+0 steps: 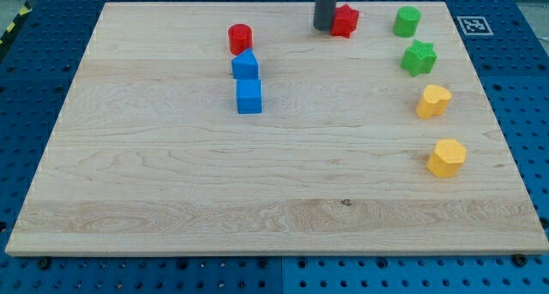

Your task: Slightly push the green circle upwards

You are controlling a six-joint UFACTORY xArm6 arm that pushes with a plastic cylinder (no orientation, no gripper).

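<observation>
Camera view, the only one on offer, and the landmark here is the green circle (407, 21), sitting high on the wooden board (274, 174) near the view's top right corner. It stands alone, nothing touching it.

My tip (324, 27) is down on the board, well to the view's left of the green circle and roughly level with it. It is a bare dark rod with nothing gripped; its lower end sits just beside, possibly touching, the left flank of a red block (346, 21) whose shape is hard to read, partly hidden by the rod. That red block lies between my tip and the green circle, with clear wood between block and circle.

Just below the green circle, toward the view's bottom and a shade right, is a green star (419, 57), close but apart. Further down from the circle comes a yellow heart-like block (433, 100), then a yellow hexagon-like block (446, 158), both well apart from it.

Far to the view's left of the green circle: a red cylinder (240, 39), with a blue block (245, 66) just beneath it, seemingly touching, and a blue cube (249, 96) right below that.

Off the board, to the circle's right, a black-and-white marker tag (471, 25) lies on the blue table (34, 63).
</observation>
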